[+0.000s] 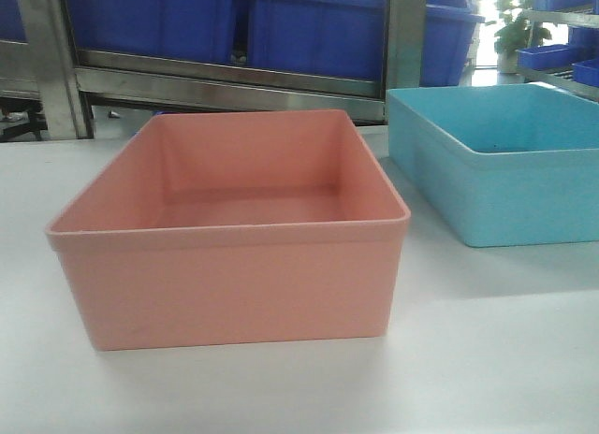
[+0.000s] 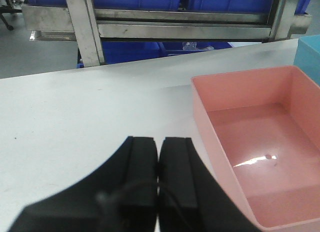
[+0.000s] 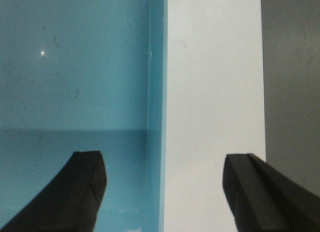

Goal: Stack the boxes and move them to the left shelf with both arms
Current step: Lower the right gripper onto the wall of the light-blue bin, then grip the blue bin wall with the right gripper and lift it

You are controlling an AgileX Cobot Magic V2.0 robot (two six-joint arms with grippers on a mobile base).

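Early going here: nothing is stacked and nothing has been lifted. The pink tub (image 1: 229, 238) sits empty on the tabletop (image 1: 487, 378), about the middle, close to the near edge. The teal tub (image 1: 496, 163) sits to its right and further back, close to the right edge, with a clear strip of tabletop between the two.

The right gripper (image 3: 165, 192) is spread wide and straddles the teal tub's right wall, one finger over the tub's inside and the other over bare tabletop outside. It looks lined up for a grasp, but it holds nothing. The left gripper (image 2: 159, 142) has its fingers pressed together with nothing between them, and it hangs over bare tabletop just left of the pink tub.

So all of it is left to do: grasp, nest one tub in the other, and carry the pair over.

Beyond the far edge stands a steel rack (image 1: 234, 79) loaded with blue crates (image 1: 309, 22). No rollers show, so I cannot tell whether that is the shelf meant. The teal tub is cut off at the right of the front view, and the arms themselves are out of sight.
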